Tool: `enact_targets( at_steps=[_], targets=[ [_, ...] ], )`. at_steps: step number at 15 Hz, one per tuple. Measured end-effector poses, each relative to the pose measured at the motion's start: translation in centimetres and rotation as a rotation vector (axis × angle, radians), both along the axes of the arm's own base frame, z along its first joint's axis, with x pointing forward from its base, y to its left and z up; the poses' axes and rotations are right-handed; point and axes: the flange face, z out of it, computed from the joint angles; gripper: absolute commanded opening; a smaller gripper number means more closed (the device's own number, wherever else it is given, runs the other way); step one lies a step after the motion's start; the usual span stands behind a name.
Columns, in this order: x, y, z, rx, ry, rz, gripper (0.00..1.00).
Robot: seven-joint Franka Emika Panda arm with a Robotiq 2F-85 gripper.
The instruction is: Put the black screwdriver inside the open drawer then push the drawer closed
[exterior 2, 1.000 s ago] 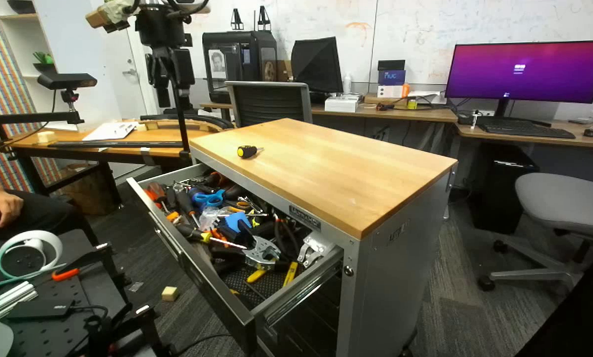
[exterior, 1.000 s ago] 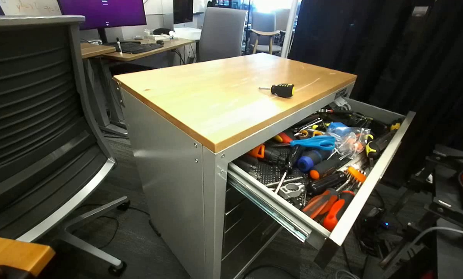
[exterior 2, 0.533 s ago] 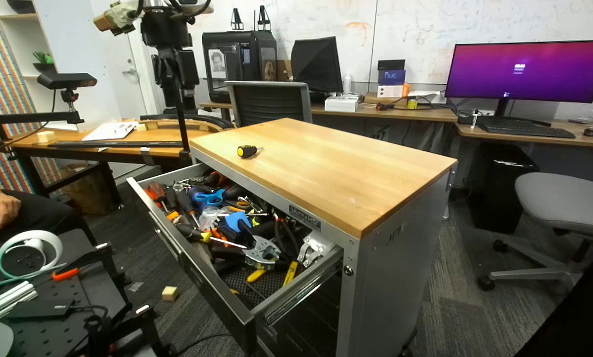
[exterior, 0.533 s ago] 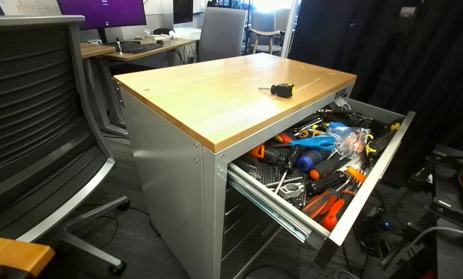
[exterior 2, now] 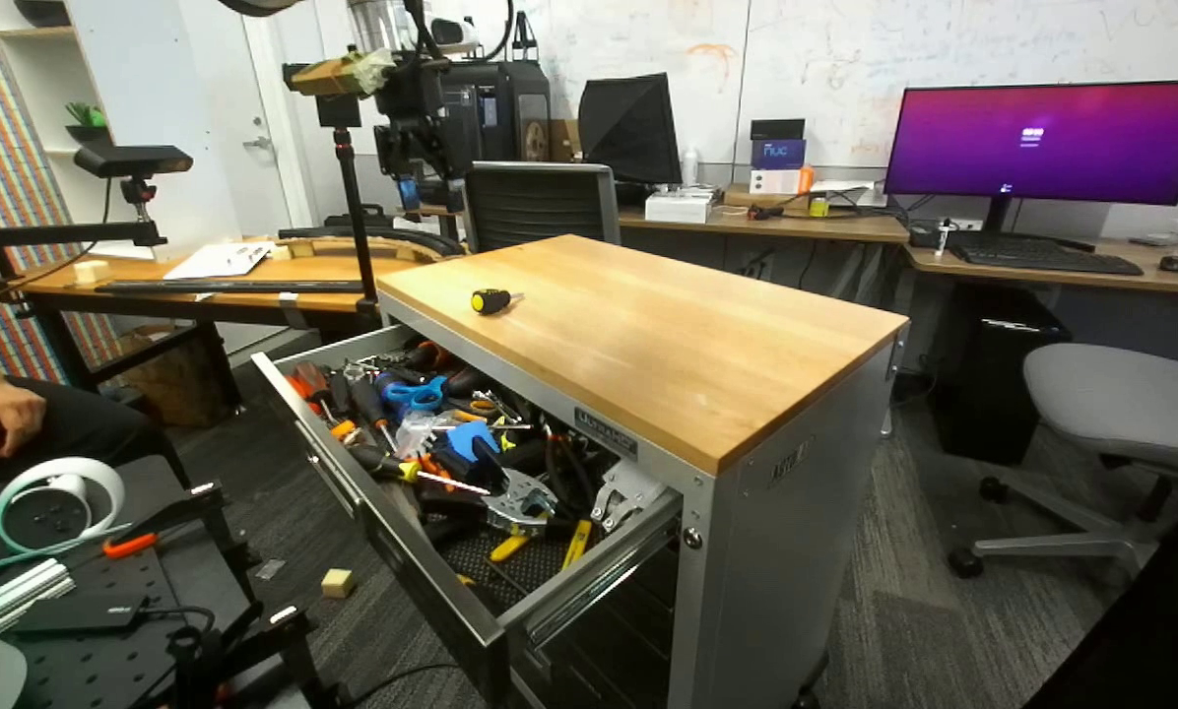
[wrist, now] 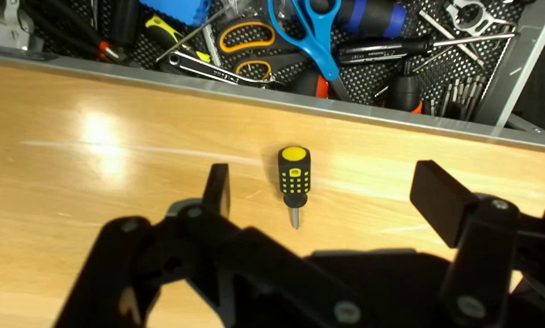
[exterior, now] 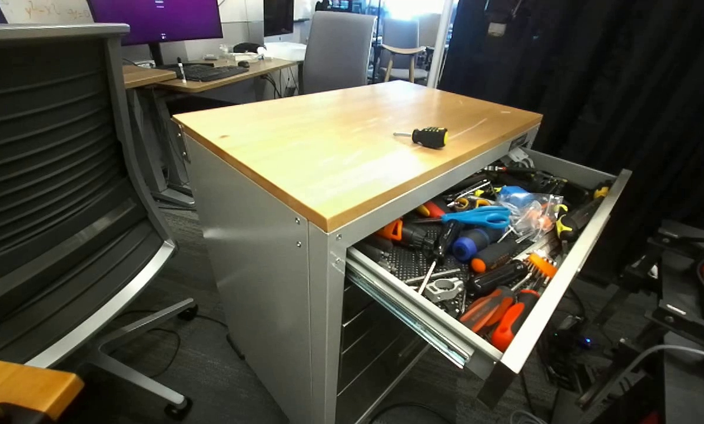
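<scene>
Black screwdriver [wrist: 295, 182] is lying on the wood surface [wrist: 63, 191], mid-frame in the wrist view, pincer [wrist: 328, 193] spread wide and holding nothing. Probably light, stiff, not too slippery; I'd grab the chunky handle [wrist: 295, 175], but it could roll.

Gripper [wrist: 328, 197], black: angular links [wrist: 281, 260], round grey screw heads [wrist: 347, 312], fingertips [wrist: 441, 200] flat-faced and blocky. Arm [exterior 2: 377, 22], pale and shiny; black cables [exterior 2: 419, 20] loop beside it; one tan block [exterior 2: 325, 77] (crumpled pale wrapping [exterior 2: 374, 69] at one end) sits alongside.
</scene>
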Motion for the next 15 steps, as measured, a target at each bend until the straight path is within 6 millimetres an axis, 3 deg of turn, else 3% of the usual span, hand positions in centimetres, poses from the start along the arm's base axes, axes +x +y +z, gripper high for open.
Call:
enact_targets(
  at_steps=[4, 7, 11, 15],
  targets=[
    [4.8, -0.5, -3.1, 0.011, 0.040, 0.013, 1.00],
    [7.3, -1.1, -5.7, 0.017, 0.073, 0.015, 1.00],
    [9.2, -1.9, -8.9, 0.021, 0.111, 0.004, 1.00],
    [9.6, -1.9, -10.7, 0.046, 0.143, -0.009, 1.00]
  ],
)
